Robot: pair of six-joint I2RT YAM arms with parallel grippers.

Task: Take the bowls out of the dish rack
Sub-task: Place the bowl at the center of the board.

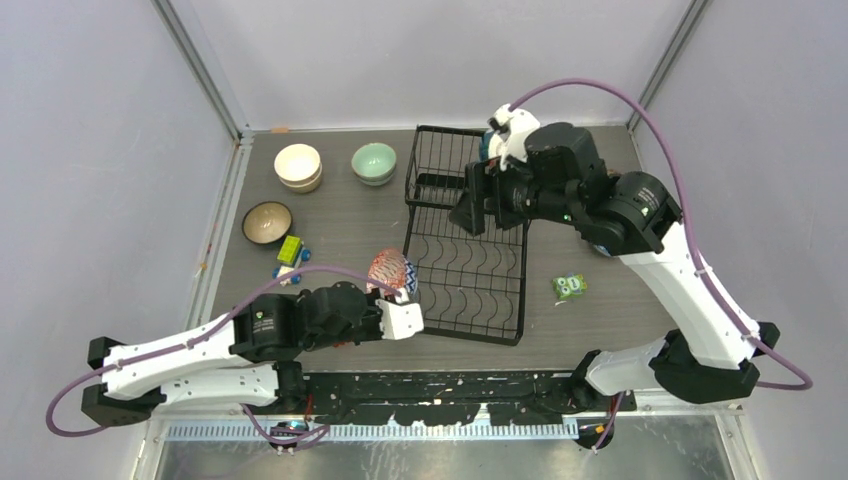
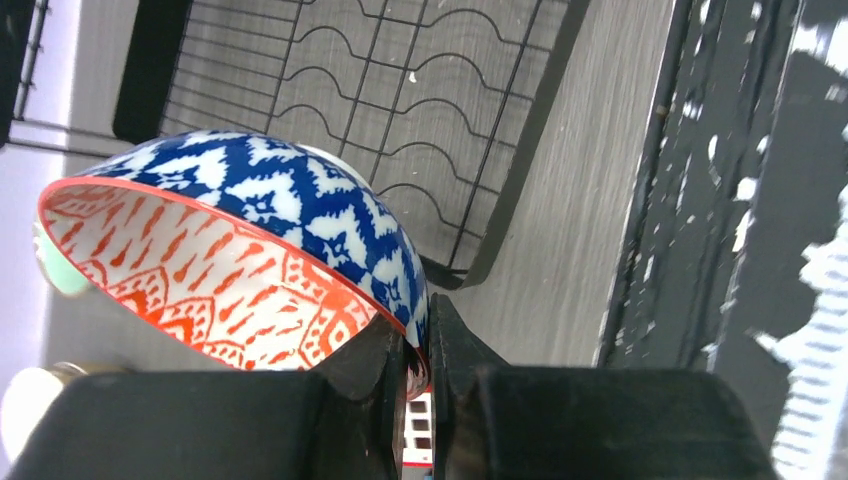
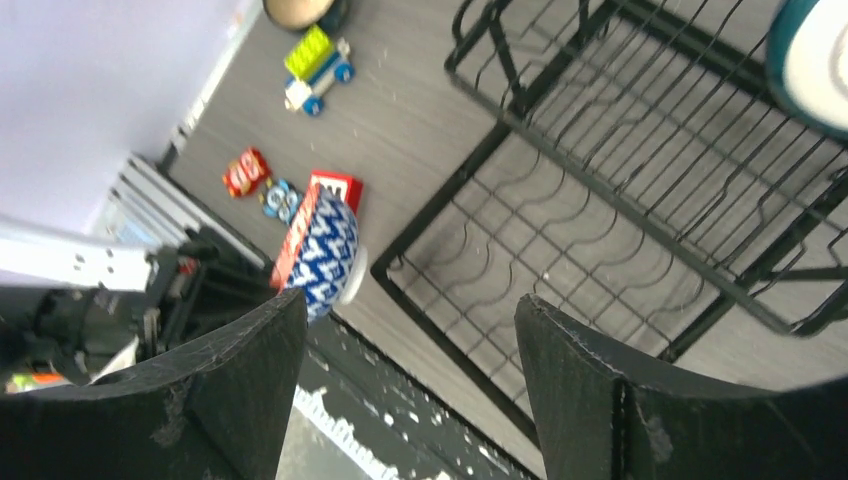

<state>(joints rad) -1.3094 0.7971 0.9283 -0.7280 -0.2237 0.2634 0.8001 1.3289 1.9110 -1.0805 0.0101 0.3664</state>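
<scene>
left gripper point(image 2: 418, 350) pinches rim of patterned bowl point(image 2: 260, 230), held tilted just off dish rack point(image 1: 470, 265) near-left corner; should level it, set down clear of toy blocks point(image 1: 290, 250); right gripper point(image 3: 410, 325) spread over rack

Glossy glazed ceramic bowl point(image 2: 250, 230), matt black wire dish rack point(image 1: 470, 262), matt grey wood-grain table point(image 1: 340, 215)

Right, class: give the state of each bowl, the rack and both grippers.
Patterned bowl: lifted, tilted, rim gripped.
Left gripper: jaws shut on patterned bowl.
Right gripper: jaws open above dish rack.
Cream bowl: upright on table.
Green bowl: upright on table.
Brown bowl: upright on table.
Teal bowl: in dish rack, partly hidden.
Dish rack: lower slots empty.
</scene>
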